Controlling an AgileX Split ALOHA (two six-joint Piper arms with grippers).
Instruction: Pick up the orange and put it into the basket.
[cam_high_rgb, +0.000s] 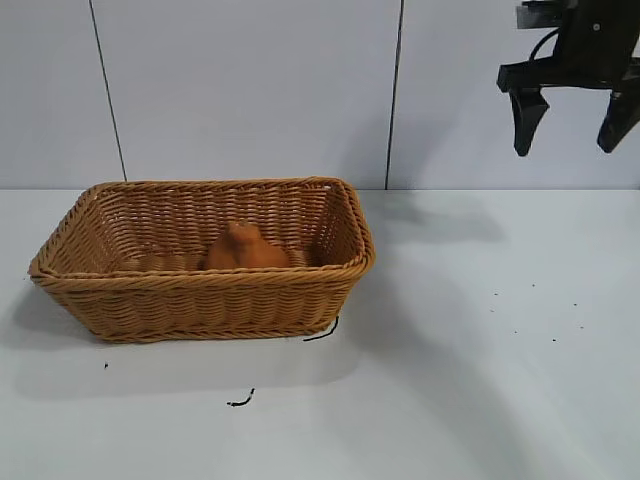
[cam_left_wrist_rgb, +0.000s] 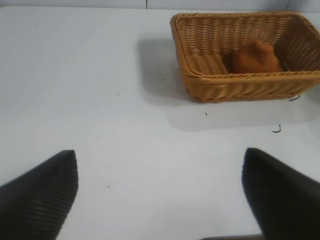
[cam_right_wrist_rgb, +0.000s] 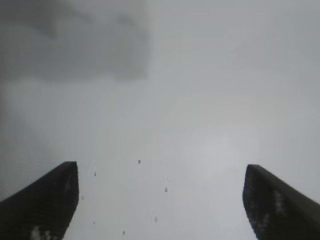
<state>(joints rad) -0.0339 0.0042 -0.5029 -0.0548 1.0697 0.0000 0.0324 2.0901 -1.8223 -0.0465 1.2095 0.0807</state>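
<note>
The orange (cam_high_rgb: 245, 249), a matte burnt-orange lump with a knobby top, lies inside the woven wicker basket (cam_high_rgb: 200, 300) at the left of the table. It also shows in the left wrist view (cam_left_wrist_rgb: 255, 58), inside the basket (cam_left_wrist_rgb: 240, 85). My right gripper (cam_high_rgb: 568, 135) is open and empty, high above the table at the upper right, far from the basket. In its own view (cam_right_wrist_rgb: 160, 200) only bare table lies between its fingers. My left gripper (cam_left_wrist_rgb: 160, 195) is open and empty, over bare table away from the basket; it is out of the exterior view.
Small black scraps lie on the white table in front of the basket (cam_high_rgb: 240, 400) and at its front right corner (cam_high_rgb: 322, 332). Dark specks dot the table at the right (cam_high_rgb: 555, 340). A white panelled wall stands behind.
</note>
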